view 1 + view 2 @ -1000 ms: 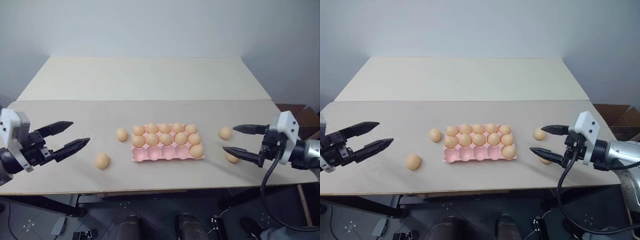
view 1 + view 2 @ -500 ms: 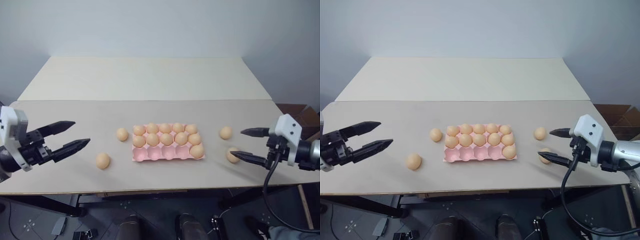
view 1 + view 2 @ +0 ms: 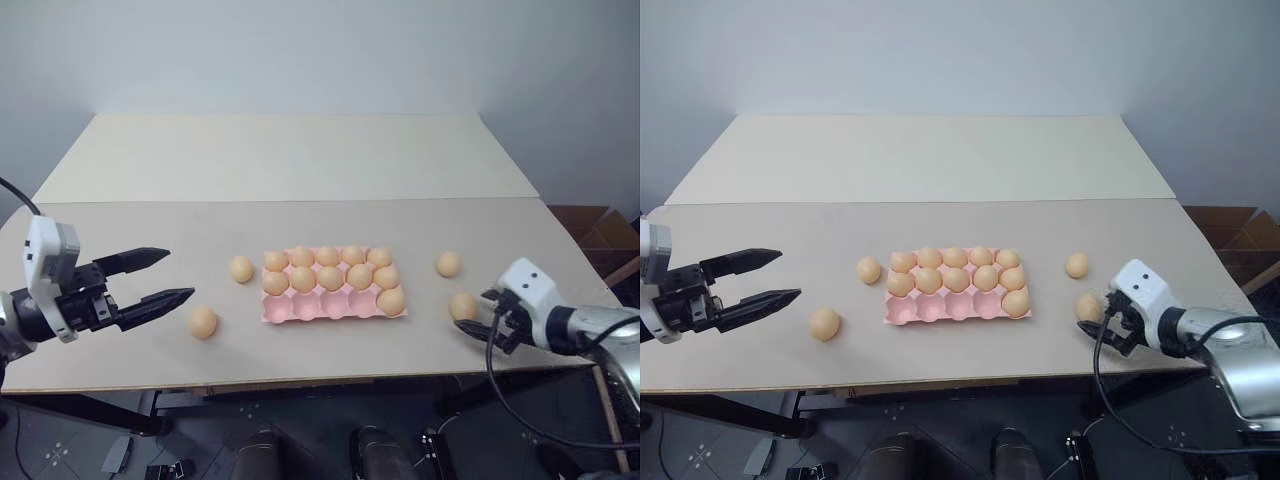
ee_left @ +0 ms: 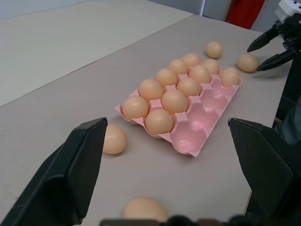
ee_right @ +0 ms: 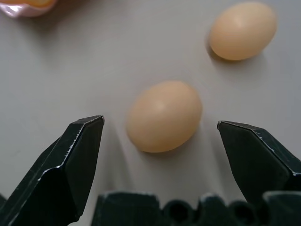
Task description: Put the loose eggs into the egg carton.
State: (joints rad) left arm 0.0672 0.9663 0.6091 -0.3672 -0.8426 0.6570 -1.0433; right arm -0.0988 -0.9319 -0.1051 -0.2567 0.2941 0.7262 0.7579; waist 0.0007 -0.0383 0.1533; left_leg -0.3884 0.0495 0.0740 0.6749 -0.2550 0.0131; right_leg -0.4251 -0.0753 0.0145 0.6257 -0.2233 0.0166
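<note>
The pink egg carton [image 3: 310,308] lies mid-table with several eggs in it; the front row has empty cups and one egg at its right end. Two loose eggs lie left of it, one close by [image 3: 241,268] and one nearer the front [image 3: 203,321]. Two more lie to the right, a far one [image 3: 448,263] and a near one [image 3: 461,304]. My right gripper [image 3: 474,312] is low at the table, open, its fingers [image 5: 80,155] on either side of the near right egg [image 5: 164,115] with gaps. My left gripper [image 3: 180,274] hovers open and empty left of the front-left egg.
The work surface is a pale table [image 3: 300,225] with a second, lighter board [image 3: 300,155] behind it. Its front edge runs just below both grippers. A brown box [image 3: 600,225] stands off the table's right end.
My right gripper has dropped to the table and tilted down, so its fingers now flank the near right egg. The left gripper has barely shifted. The eggs and carton stayed put.
</note>
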